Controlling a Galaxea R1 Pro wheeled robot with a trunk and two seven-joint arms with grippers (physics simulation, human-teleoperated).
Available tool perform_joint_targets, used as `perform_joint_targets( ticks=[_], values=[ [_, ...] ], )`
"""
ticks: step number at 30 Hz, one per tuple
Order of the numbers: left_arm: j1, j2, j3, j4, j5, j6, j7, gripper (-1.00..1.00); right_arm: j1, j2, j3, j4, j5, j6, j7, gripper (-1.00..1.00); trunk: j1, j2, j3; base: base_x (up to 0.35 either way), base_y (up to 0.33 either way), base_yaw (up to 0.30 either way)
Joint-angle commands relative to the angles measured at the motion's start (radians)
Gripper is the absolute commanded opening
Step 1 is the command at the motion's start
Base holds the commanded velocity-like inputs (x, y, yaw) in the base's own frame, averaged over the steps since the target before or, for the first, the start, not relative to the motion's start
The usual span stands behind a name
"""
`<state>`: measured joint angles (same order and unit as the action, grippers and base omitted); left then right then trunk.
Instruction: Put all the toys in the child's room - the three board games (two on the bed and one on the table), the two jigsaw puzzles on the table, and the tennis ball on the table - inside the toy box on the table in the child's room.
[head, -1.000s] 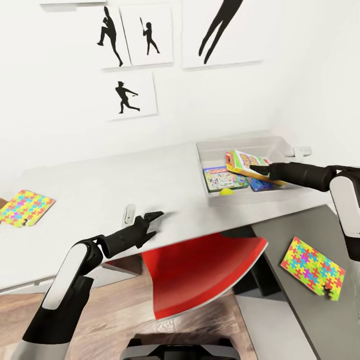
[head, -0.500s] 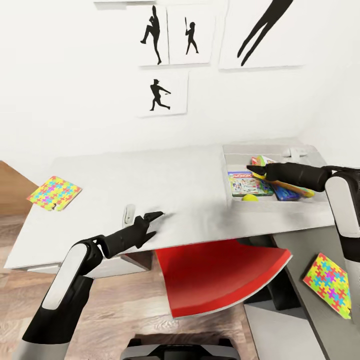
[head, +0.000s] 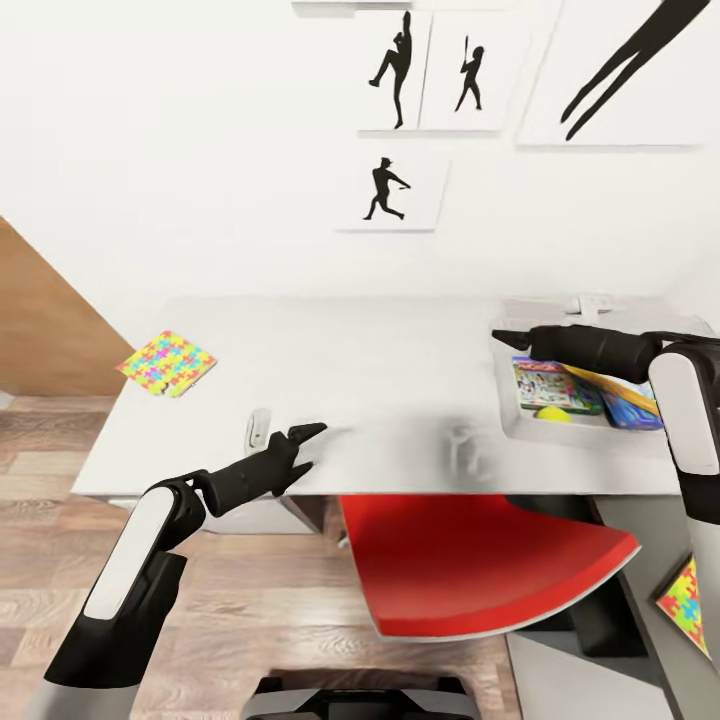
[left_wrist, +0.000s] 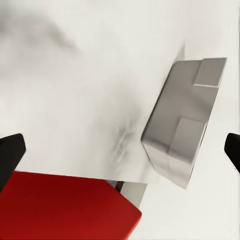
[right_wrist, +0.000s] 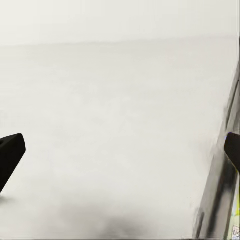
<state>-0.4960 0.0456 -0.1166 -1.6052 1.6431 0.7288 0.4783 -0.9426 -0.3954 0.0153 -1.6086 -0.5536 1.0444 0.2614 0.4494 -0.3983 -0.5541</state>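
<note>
**Inspector A:** We start at the left. 1 jigsaw puzzle (head: 166, 363) lies flat at the far left corner of the table (head: 380, 370), untouched. We judge the step in hand to be the turn toward it, since the games are already binned.

**Inspector B:** Agreed. We see the left gripper (head: 300, 437) hanging over the table's front edge, beside a small grey fitting (head: 258, 428). In the left wrist view its fingertips sit at opposite borders with nothing between them, so we record it spread and empty. The puzzle lies well apart from it, farther left and toward the wall.

**Inspector A:** Moving right: a red chair (head: 480, 565) is tucked under the table. Then the toy box (head: 520, 425), holding the MONOPOLY game (head: 555, 385), the tennis ball (head: 551, 414), and 2 more game boxes partly hidden by the arm.

**Inspector B:** We place the right gripper (head: 502, 337) over the box's back-left corner. Its wrist view shows the tips wide apart, holding nothing.

**Inspector A:** The 2nd puzzle (head: 685, 605) lies on the dark wing at the far right, cut by the frame edge.

**Inspector B:** We judge the next move needs a reach to the thin left puzzle, with a shallow approach to get a finger under its edge.
</note>
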Motion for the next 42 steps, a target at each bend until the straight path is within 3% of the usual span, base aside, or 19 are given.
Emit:
perform_joint_targets(
  ticks=[1,21,29,42],
  values=[
    [-0.001,0.0,-0.001,-0.001,0.01,-0.001,0.01,1.0,-0.001,0.0,0.0,-0.001,0.01,0.003,0.01,1.0,0.001,-0.002,-0.001,0.0,0.0,0.28],
    [-0.001,0.0,-0.002,-0.001,0.011,0.0,0.009,1.0,0.0,0.002,0.001,-0.001,0.012,0.003,0.01,1.0,0.001,-0.002,-0.001,0.0,0.022,0.28],
    [-0.001,0.0,-0.002,-0.001,0.011,0.0,0.004,1.0,0.002,0.005,0.001,-0.001,0.012,0.003,0.009,1.0,0.001,-0.002,-0.001,0.0,0.208,0.197],
    [-0.001,0.0,-0.002,-0.001,0.011,0.0,0.0,1.0,0.007,0.007,0.001,0.005,0.011,0.003,0.009,1.0,0.001,-0.002,-0.001,0.0,0.286,0.043]
  ],
)
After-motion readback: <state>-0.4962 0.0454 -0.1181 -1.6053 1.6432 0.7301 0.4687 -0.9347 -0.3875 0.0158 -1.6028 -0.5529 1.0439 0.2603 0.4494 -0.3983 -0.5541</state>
